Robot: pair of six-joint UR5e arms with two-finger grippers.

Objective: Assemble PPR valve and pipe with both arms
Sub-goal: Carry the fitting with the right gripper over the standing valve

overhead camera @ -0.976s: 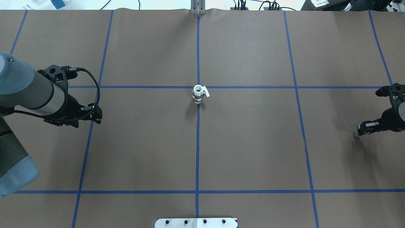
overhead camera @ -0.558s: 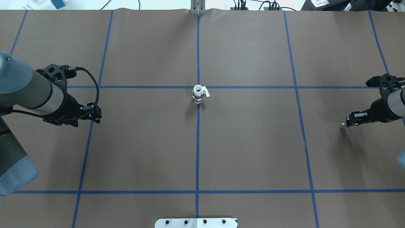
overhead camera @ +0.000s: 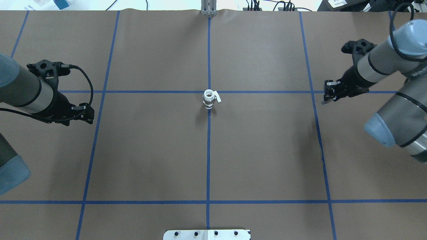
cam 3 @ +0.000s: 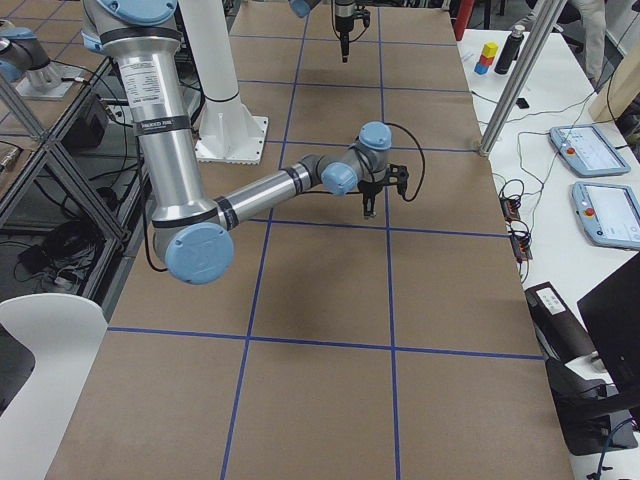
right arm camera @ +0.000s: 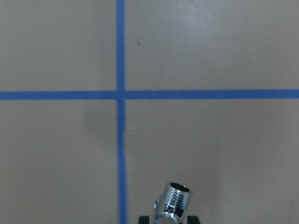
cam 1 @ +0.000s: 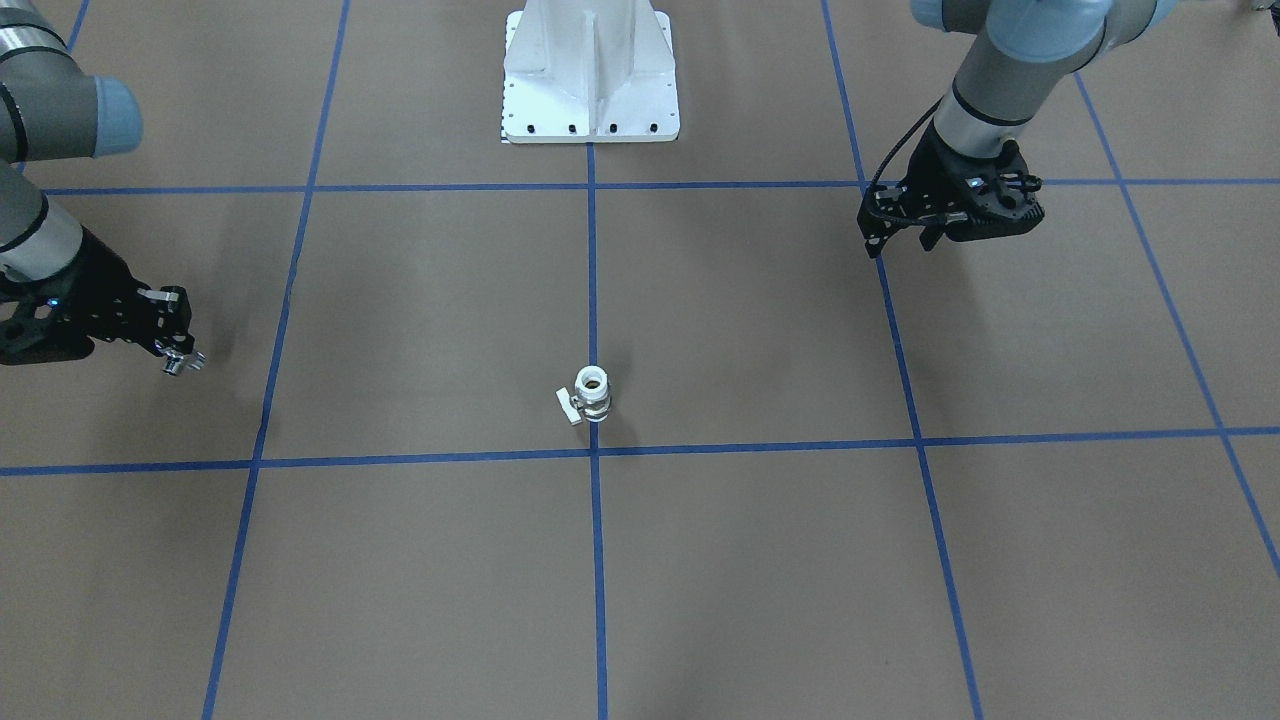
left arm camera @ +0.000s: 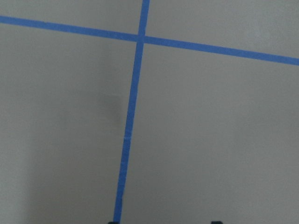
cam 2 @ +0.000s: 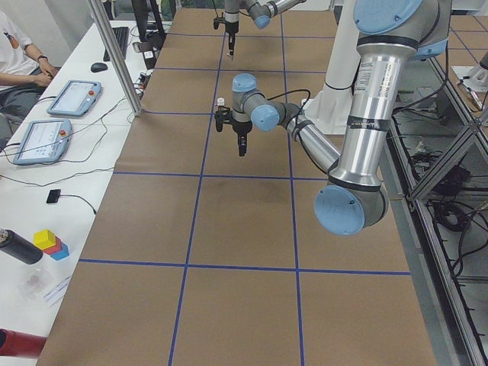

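Brown-papered table (overhead camera: 150,150), blue tape grid (overhead camera: 208,160), right gripper (overhead camera: 327,96) clamped on chrome pipe (right arm camera: 176,200), left gripper (overhead camera: 87,115) spread wide, empty, PPR valve (overhead camera: 209,98) between both.

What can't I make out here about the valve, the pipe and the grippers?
- Left wrist view: fingers of the left gripper cut off by the bottom edge; only tips show.
- Right wrist view: bottom of the pipe cut off by the frame edge, in the right gripper.
- Overhead view: the PPR valve too small to read its handle setting.
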